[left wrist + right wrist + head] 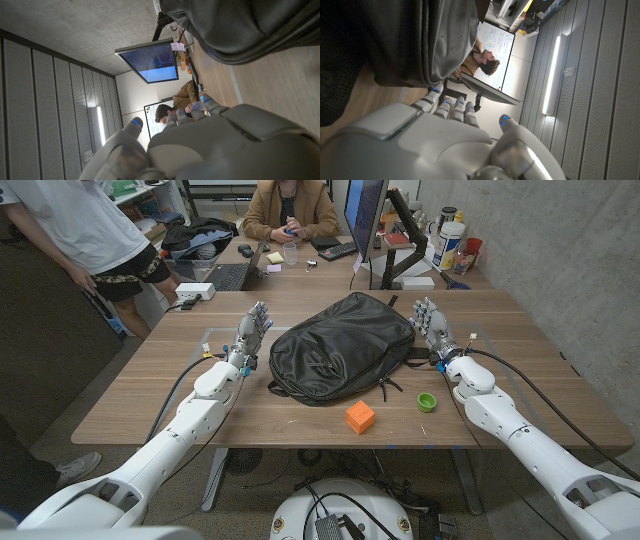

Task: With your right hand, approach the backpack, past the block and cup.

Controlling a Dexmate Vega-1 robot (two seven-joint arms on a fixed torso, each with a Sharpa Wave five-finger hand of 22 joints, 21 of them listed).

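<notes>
A black backpack (343,343) lies in the middle of the wooden table (150,385). An orange block (360,417) and a small green cup (427,402) sit near the front edge, in front of the backpack. My right hand (431,325) stands right beside the backpack's right side, past the block and cup, fingers apart and holding nothing. Its wrist view has the backpack (395,40) looming close ahead of the right hand (435,145). My left hand (251,335) stands at the backpack's left side, fingers spread, empty. The left hand (210,145) also faces the backpack (250,25) closely.
A person (290,205) sits at the far end behind a laptop (232,273) and a monitor (365,215). Another person (85,230) stands at the back left. Bottles and boxes (450,245) crowd the far right corner. Cables run along both arms.
</notes>
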